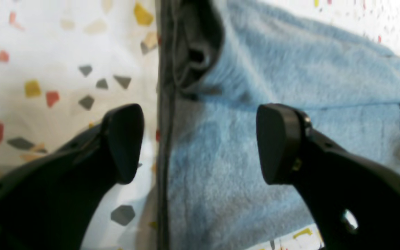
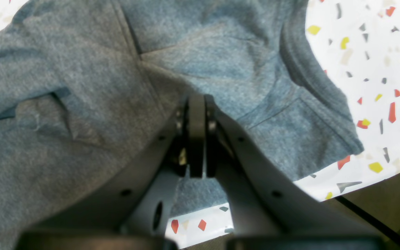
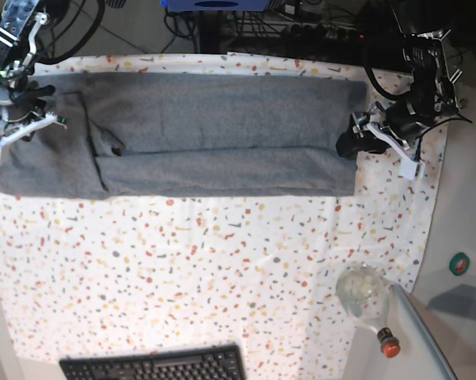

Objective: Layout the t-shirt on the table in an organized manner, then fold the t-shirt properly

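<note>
There is one t-shirt [image 3: 214, 134], one table [image 3: 182, 261], and my two grippers. Beyond those I count one keyboard [image 3: 154, 366] at the table's near edge and one clear bottle [image 3: 367, 299] with a red cap lying near the near right corner.

The t-shirt lies along the far edge of the table as a long grey band, its two long sides turned in toward the middle, reaching from close to the far left corner almost to the far right corner.

My left gripper [image 1: 200, 144] stands released, its two black fingers well apart with the shirt's edge between them. It sits at the garment's end beside the table's right edge. From the wrist, the hemmed edge [image 1: 163, 139] of the shirt runs through the gap between the fingers, one finger [image 1: 125, 142] over bare speckled cloth and the other over grey fabric; I cannot tell whether either touches.

My right gripper [image 2: 197, 104] is clenched, pads pressed together, at the shirt's opposite end by the far left corner. Its tips sit against the grey knit near a sleeve seam, the ribbed collar [image 2: 304, 69] just beside. Whether a pinch of fabric is caught between the pads I cannot tell.
</note>
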You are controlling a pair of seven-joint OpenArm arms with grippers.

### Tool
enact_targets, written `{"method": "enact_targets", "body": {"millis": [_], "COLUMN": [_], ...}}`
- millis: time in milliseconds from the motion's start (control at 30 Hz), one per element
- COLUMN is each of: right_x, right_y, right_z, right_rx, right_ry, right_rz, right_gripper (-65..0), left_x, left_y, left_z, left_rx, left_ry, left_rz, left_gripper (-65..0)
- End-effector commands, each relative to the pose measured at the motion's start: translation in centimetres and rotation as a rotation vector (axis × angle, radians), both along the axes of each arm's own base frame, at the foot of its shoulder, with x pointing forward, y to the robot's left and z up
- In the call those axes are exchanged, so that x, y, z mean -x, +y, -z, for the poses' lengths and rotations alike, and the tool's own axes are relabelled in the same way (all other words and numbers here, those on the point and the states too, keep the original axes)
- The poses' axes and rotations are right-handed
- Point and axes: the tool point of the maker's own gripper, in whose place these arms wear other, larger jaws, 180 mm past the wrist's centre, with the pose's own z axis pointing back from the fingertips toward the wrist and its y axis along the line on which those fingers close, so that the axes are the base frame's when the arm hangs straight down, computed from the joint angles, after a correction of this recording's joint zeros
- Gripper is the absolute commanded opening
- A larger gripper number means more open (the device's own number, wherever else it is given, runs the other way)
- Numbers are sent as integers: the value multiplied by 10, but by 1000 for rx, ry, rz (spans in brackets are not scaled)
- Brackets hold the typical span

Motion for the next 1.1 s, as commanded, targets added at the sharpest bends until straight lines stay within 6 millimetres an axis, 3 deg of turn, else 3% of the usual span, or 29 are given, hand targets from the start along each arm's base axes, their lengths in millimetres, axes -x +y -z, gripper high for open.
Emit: {"method": "enact_targets", "body": {"millis": [0,33,100,200,333,467,567,600,700,900,1067], "right_x": [-7,-7,-7,-7,-7,-7,-7,-7,-7,-12,-11], "right_y": [-4,-3,-3,-3,-3,-3,-3,-3,-3,13,12], "right_z": [-9,-8,-8,-8,-8,-9,-9,-9,-9,-8,-8], "right_rx": [17,17,17,17,17,17,17,17,17,-2,-2], "right_ry": [-36,-35,-35,-35,-35,-37,-37,-37,-37,-38,-38], "right_rz": [-8,-8,-8,-8,-8,-8,-8,-8,-8,-129,-131], "right_gripper": [-650,-650,-650,-650,-650,-650,-650,-650,-650,-650,-650], "left_x": [-9,-9,-4,-1,-2,-4,-4,-3,-2,-22,-29], "left_y": [6,6,10,19,33,34,31,31,27,13,4], "left_z": [-14,-16,-17,-16,-21,-24,-22,-21,-17,-3,10], "left_rx": [-10,-15,-29,-39,-50,-46,-38,-35,-22,59,118], "left_ry": [-53,-59,-55,-48,-64,-78,-74,-70,-62,-43,-10], "left_rz": [1,4,9,-15,-59,-62,-64,-66,-65,-99,-126], "left_gripper": [-179,-194,-309,-650,-650,-647,-151,-13,0,0,0]}}
